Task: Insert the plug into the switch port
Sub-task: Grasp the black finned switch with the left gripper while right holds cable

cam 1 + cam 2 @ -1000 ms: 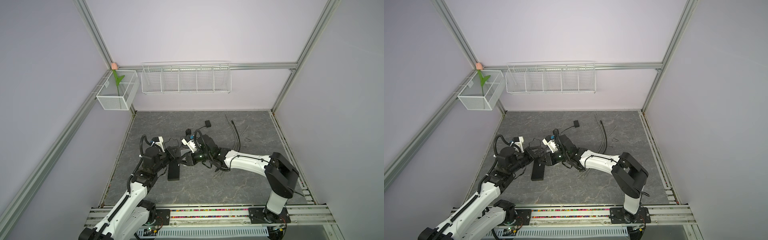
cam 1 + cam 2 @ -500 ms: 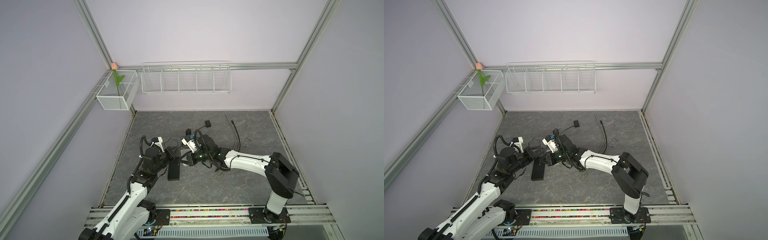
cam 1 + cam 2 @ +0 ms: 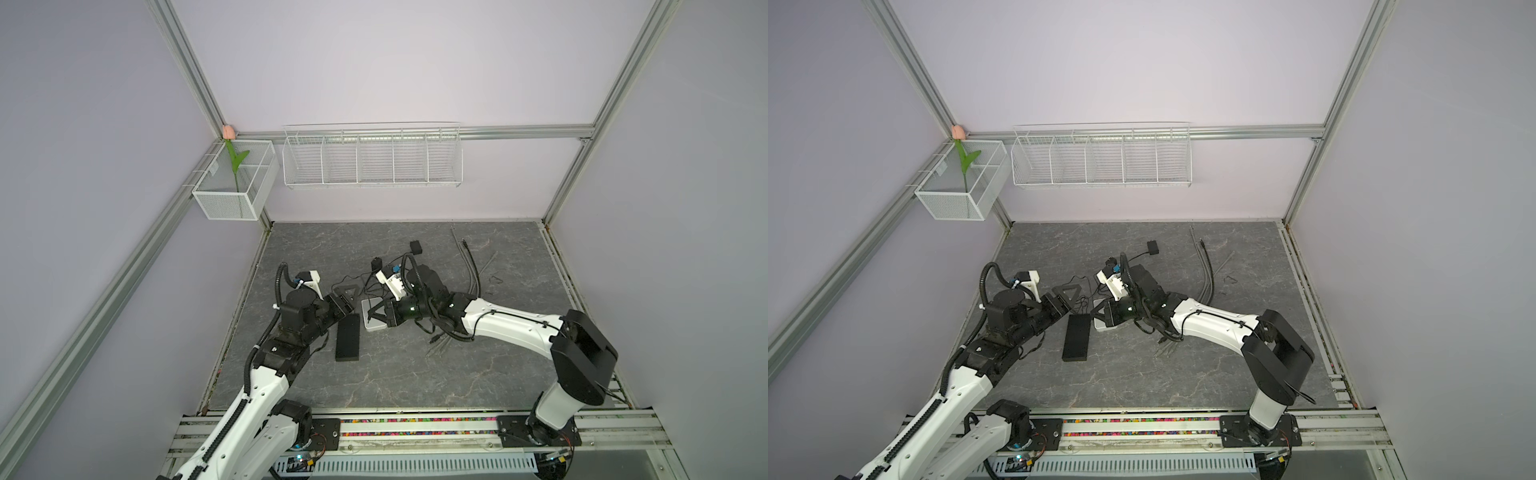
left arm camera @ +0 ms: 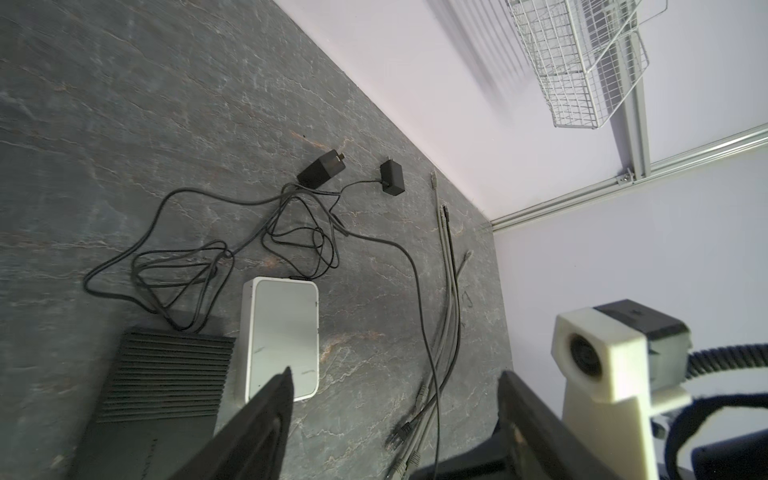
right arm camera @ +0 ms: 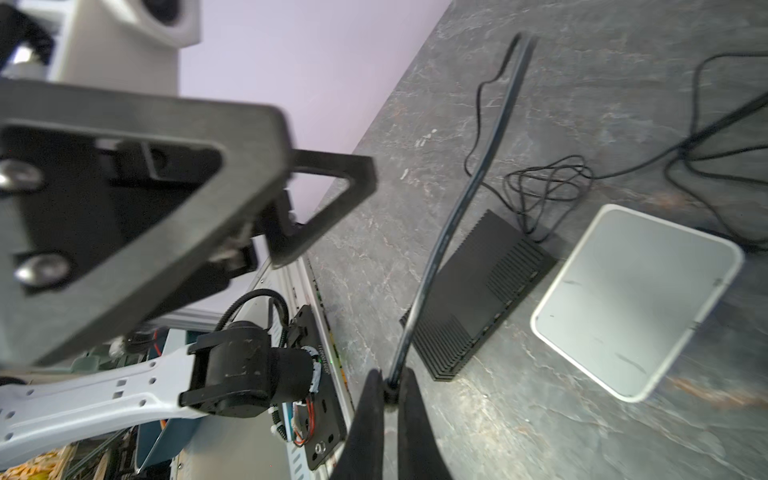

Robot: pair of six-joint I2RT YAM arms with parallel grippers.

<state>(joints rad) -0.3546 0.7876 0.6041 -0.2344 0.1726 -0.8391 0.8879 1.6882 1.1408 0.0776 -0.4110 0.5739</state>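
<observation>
A wire rack (image 3: 372,166) hangs on the back wall (image 3: 395,62); beside it a mesh box (image 3: 226,205) holds a tulip (image 3: 228,132) (pink).

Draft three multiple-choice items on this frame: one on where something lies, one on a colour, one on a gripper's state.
1. Where is the white box relative to the black switch?
A. On top of it
B. Beside it on the table
C. In the wall basket

2. What colour is the flower in the corner mesh basket?
A. Blue
B. Yellow
C. Pink

3. What is the right gripper doing?
A. Shut on a black cable
B. Open and empty
C. Shut on the white box

Answers:
1 B: the left wrist view shows both lying flat side by side.
2 C: the bloom is pink in both top views.
3 A: the right wrist view shows its jaws pinching the cable.
</observation>
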